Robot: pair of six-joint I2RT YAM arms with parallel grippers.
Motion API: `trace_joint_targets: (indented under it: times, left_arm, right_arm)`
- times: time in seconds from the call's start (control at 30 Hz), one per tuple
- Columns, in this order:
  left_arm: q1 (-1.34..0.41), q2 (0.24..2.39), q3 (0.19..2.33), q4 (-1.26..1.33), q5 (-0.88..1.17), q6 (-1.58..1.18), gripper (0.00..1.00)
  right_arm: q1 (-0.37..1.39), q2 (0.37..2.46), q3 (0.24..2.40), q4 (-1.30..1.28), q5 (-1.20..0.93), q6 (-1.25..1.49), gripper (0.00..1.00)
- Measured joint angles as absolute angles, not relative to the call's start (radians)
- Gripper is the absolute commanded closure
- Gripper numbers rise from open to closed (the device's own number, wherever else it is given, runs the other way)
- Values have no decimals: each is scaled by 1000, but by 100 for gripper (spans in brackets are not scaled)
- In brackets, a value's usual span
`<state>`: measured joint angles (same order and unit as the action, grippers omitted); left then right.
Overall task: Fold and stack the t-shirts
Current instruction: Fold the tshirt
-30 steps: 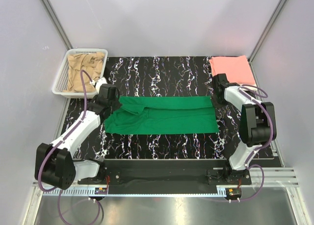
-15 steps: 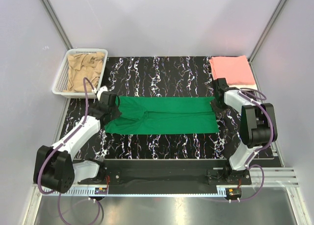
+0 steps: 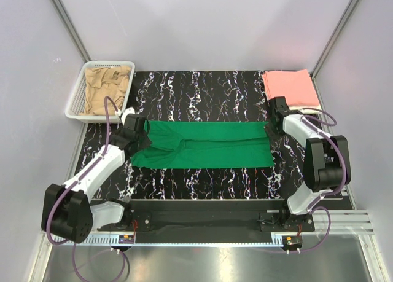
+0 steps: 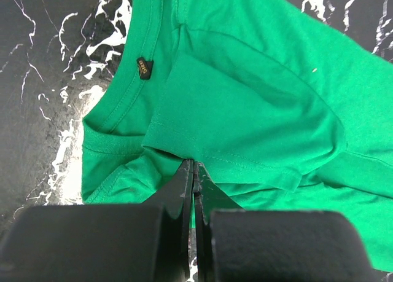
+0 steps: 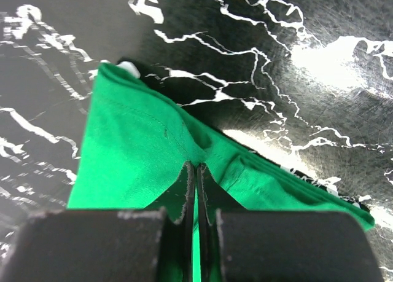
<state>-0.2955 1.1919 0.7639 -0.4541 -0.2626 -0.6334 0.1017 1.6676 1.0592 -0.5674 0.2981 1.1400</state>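
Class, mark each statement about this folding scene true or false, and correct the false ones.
1. The green t-shirt lies flat on the table between the arms. True.
2. The tan t-shirt is folded on the table. False: it lies crumpled in the white basket.
3. The left fingers and right fingers are both shut on the green t-shirt. True.
4. The pink t-shirt sits at the far left corner. False: far right corner.

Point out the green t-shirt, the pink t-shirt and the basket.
green t-shirt point(image 3: 209, 145), top view, middle of the folded body.
pink t-shirt point(image 3: 291, 86), top view, centre of the cloth.
basket point(image 3: 76, 101), top view, left mesh wall.
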Motion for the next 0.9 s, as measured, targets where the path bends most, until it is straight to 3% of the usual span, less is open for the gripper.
trace_joint_targets:
  times: [0.6,0.7,0.77,0.9]
  left_arm:
    - [-297,1163,693,-477,-220,-665,100]
    - [-297,1160,693,-477,-216,-672,100]
    - [-298,1154,693,-477,-215,-674,100]
    - [-301,1139,684,-469,-213,-686,100]
  right_arm:
    - [102,1662,989,-530,267,1090,100]
    - [102,1659,989,-527,267,1080,95]
    - [102,1652,989,-526,267,1075,84]
    - [102,1626,989,-525,257,1053,73]
